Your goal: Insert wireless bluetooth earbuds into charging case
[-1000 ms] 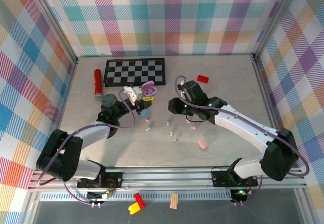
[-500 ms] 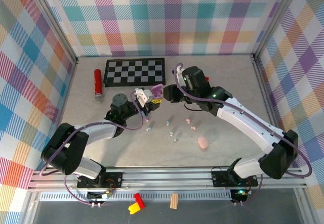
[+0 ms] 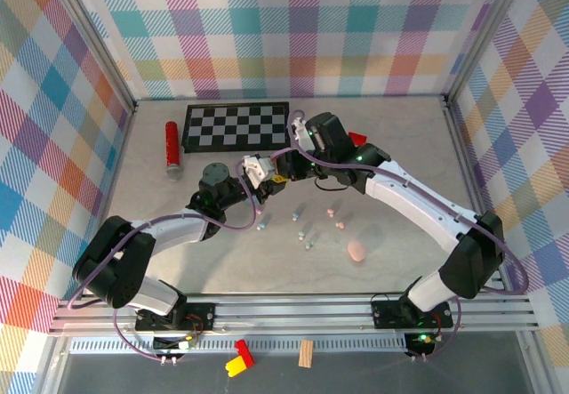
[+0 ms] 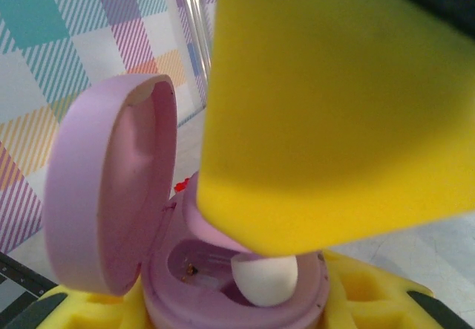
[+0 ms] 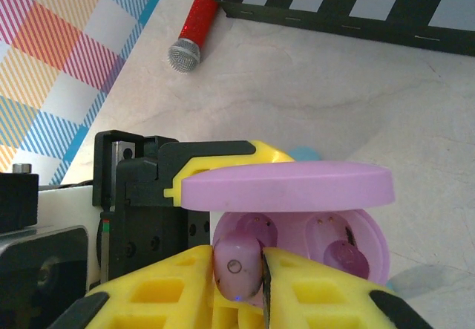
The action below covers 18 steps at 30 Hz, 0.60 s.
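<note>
— Earbuds are asked about. Where are they seen?
— One small, smooth, pale purple earbud (image 5: 236, 264) is pinched between the yellow fingertips of the right gripper (image 5: 249, 273), which are drawn in narrow around it. It is set in one round hole of the case (image 5: 300, 232). The hole beside it is empty.
— How is the case made?
— It is made as an oval shell of shiny purple plastic. Its lid (image 5: 289, 188) is swung open, and the base is gripped tight by the left gripper (image 3: 269, 172), which is built of black and yellow parts.
— What is shown from the left wrist?
— The lid is stood up at the left, rounded like a shell. A blocky yellow finger (image 4: 334, 121) of the right gripper is pressed down onto the earbud.
— And the rest?
— Tiny loose earbuds (image 3: 308, 234) in blue and pink are scattered on the pale, stone-look table (image 3: 409, 136), near a pink case (image 3: 356, 252).
</note>
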Each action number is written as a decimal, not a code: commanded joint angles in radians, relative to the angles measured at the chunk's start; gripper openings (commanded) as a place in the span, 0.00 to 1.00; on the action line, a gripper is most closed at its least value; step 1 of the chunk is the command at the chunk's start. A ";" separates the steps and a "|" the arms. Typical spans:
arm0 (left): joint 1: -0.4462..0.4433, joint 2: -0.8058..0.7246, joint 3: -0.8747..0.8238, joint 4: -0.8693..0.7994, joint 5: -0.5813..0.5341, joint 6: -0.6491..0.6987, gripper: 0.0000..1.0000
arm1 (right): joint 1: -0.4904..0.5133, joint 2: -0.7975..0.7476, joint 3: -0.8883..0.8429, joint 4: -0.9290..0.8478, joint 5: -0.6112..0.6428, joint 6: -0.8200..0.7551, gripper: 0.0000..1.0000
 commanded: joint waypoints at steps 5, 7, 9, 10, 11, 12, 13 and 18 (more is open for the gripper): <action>-0.014 -0.007 0.032 -0.004 0.011 0.024 0.34 | 0.001 0.031 0.033 -0.013 -0.015 -0.027 0.23; -0.015 -0.008 0.031 -0.004 0.011 0.021 0.34 | 0.001 0.034 0.030 -0.015 0.006 -0.029 0.24; -0.015 -0.008 0.028 0.002 0.012 0.015 0.34 | 0.001 0.037 0.032 -0.027 0.031 -0.035 0.24; -0.014 -0.007 0.028 0.005 0.012 0.011 0.34 | 0.001 0.036 0.031 -0.030 0.036 -0.037 0.24; -0.014 -0.008 0.027 0.008 0.012 0.010 0.34 | 0.001 0.035 0.028 -0.029 0.040 -0.036 0.24; -0.015 -0.006 0.027 0.009 0.014 0.005 0.34 | 0.001 0.032 0.023 -0.027 0.046 -0.035 0.24; -0.014 -0.006 0.027 0.011 0.014 0.003 0.34 | 0.001 0.030 0.022 -0.025 0.055 -0.034 0.23; -0.015 0.003 0.029 0.014 0.021 -0.003 0.34 | 0.001 0.005 -0.010 0.014 0.082 -0.029 0.21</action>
